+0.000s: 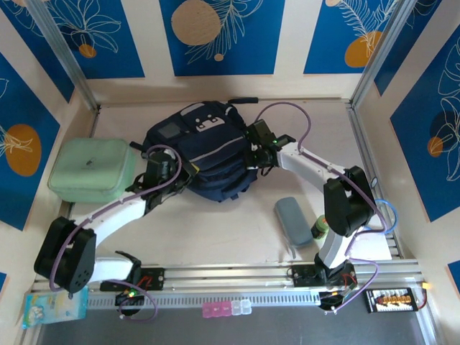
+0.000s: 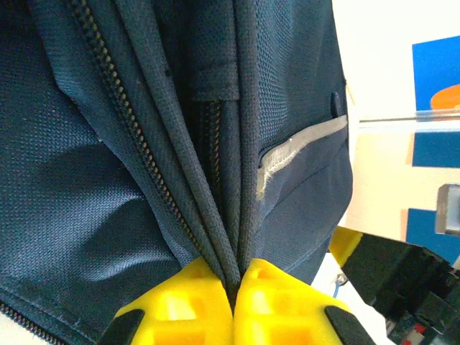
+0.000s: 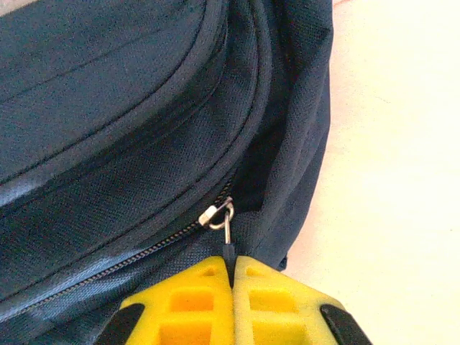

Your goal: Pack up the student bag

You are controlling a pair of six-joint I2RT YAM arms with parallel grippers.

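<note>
**Spotter:** From the top, you've got one student bag (image 1: 198,154), lying mid-table (image 1: 237,241) toward the back wall, with two arms on it. Your left gripper (image 1: 183,172) is at its left edge and your right gripper (image 1: 253,154) is at its right edge.

**Caller:** Anything around it?

**Spotter:** One mint-green case (image 1: 92,169) sits off to the left. One grey-blue pouch (image 1: 293,221) lies near your right arm's base. Both are apart from the bag.

**Caller:** Left wrist?

**Spotter:** Your left gripper (image 2: 233,287) has its yellow fingers pressed together on a fold of the student bag (image 2: 86,180). Zipper teeth (image 2: 122,93) run up beside the fold, with one grey trim line (image 2: 302,140) to its right.

**Caller:** Right wrist?

**Spotter:** Your right gripper (image 3: 231,269) is clamped on the one zipper pull (image 3: 227,233), which hangs from its silver slider (image 3: 215,213). Bare table shows to the right.
</note>
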